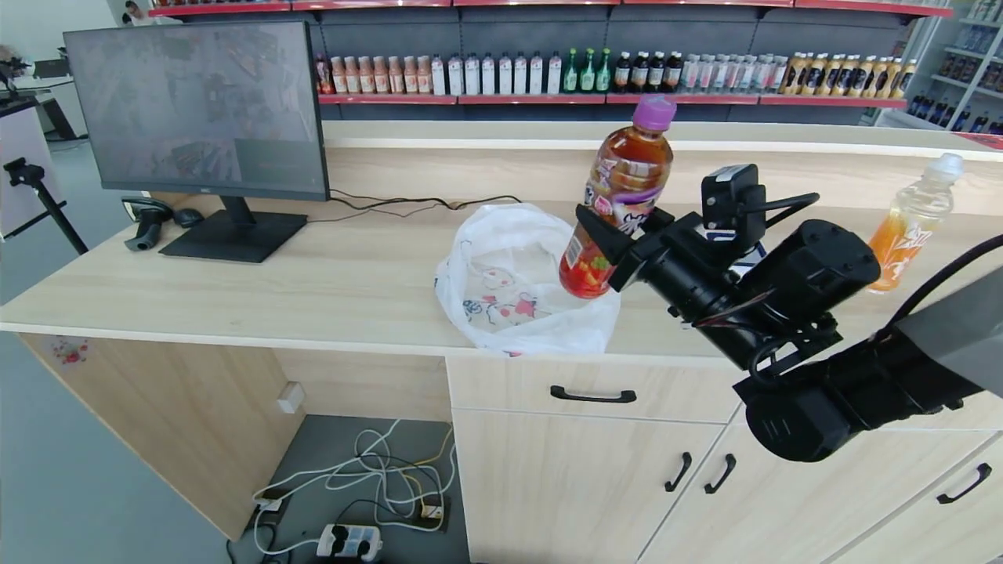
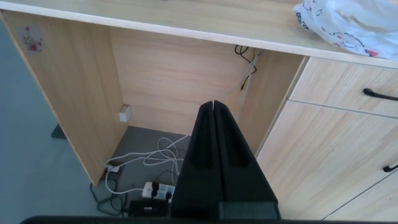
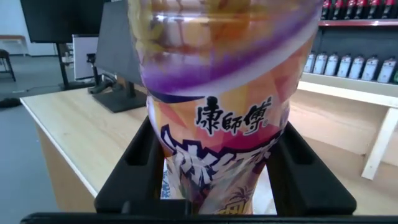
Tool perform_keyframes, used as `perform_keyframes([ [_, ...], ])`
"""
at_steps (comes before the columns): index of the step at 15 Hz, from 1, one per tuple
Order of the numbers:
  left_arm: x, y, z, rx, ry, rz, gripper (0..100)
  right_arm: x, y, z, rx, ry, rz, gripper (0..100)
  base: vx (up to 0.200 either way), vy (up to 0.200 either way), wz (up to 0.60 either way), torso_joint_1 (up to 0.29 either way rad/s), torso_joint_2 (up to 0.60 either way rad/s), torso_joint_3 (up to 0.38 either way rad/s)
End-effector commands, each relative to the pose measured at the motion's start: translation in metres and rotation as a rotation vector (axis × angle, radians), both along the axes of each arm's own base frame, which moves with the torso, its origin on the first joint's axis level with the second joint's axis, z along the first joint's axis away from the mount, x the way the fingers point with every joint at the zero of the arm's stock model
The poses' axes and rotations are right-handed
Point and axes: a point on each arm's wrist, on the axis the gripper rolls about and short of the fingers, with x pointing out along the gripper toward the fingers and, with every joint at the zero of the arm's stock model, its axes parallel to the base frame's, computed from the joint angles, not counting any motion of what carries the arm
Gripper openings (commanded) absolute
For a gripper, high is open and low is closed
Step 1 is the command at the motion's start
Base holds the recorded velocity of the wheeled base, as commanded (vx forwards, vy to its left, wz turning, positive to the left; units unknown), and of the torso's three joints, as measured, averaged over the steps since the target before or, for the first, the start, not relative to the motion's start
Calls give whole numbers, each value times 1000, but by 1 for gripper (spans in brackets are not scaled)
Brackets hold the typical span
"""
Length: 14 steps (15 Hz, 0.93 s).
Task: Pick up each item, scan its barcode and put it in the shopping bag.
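Bottles: two at the tabletop (image 1: 313,282), one purple-capped bottle (image 1: 627,180) and one orange bottle (image 1: 913,227) with a white cap.
Bag: one white shopping bag (image 1: 509,290).
Scanner: one handheld scanner (image 1: 145,223).
Monitor: one monitor (image 1: 200,110).
Mouse: one mouse (image 1: 188,217).
Tools: two, the right tool (image 1: 615,239) and the left tool (image 2: 214,109).
Handles: four black handles (image 1: 592,394) on the cabinet fronts, one on a drawer and three on doors.
Power strip: one power strip (image 1: 349,540) on the floor.
Tripod: one tripod (image 1: 35,184).
Shelf row: one long row of shelf bottles (image 1: 509,74), too closely packed to count.
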Motion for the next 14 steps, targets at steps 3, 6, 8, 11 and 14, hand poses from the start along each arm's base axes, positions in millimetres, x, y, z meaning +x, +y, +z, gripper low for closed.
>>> perform_keyframes([
  [3,0,0,0,1,1,0,0,6,16,-19,-23,36,29,0,0,0,0,0,0,0],
  [6,0,0,0,-1,-1,0,0,12,19,-28,-19,60,35,0,0,0,0,0,0,0],
  [8,0,0,0,-1,-1,0,0,18,22,-37,-18,80,38,0,0,0,0,0,0,0],
  [11,0,0,0,-1,-1,0,0,33,28,-53,-8,107,41,0,0,0,0,0,0,0],
  [14,0,0,0,-1,-1,0,0,46,33,-62,8,113,43,0,0,0,0,0,0,0],
])
